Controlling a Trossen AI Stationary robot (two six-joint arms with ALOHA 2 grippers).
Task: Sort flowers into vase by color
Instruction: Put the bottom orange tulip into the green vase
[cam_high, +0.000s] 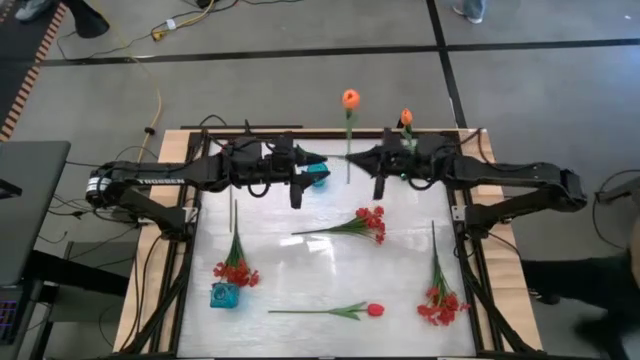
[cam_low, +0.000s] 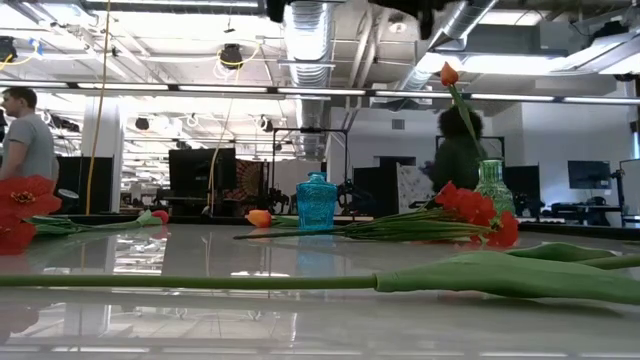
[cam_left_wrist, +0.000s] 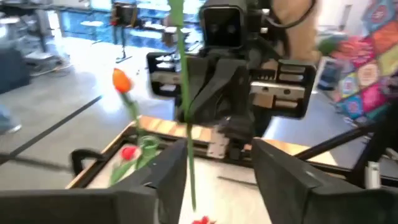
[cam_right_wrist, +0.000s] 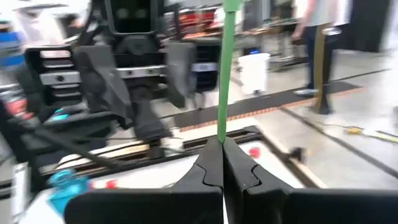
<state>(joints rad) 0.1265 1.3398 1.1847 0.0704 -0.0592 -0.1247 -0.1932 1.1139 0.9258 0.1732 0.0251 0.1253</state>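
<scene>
An orange tulip (cam_high: 350, 98) on a long green stem (cam_high: 348, 150) is up in the air over the table's far middle, bud up. My right gripper (cam_right_wrist: 222, 149) is shut on the stem. My left gripper (cam_left_wrist: 214, 155) faces it from the left, open, one finger on either side of the same stem (cam_left_wrist: 186, 124); I see no touch. A second orange tulip (cam_high: 406, 117) stands in the green glass vase (cam_low: 492, 185) at the far right. A blue vase (cam_low: 316, 203) stands under my left gripper. My right gripper pinches the tulip's stem (cam_right_wrist: 221, 134) between its two fingertips, well below the bud. The fingers come level from the table's right side and lie across the stem. The flower stands about upright in the hold, lifted clear of the table.
On the white tabletop lie three red blossom sprays (cam_high: 372, 222) (cam_high: 237, 268) (cam_high: 440, 300) and a red-pink tulip (cam_high: 373, 310). Another blue vase (cam_high: 223, 295) sits near the front left. People are in the room beyond the table.
</scene>
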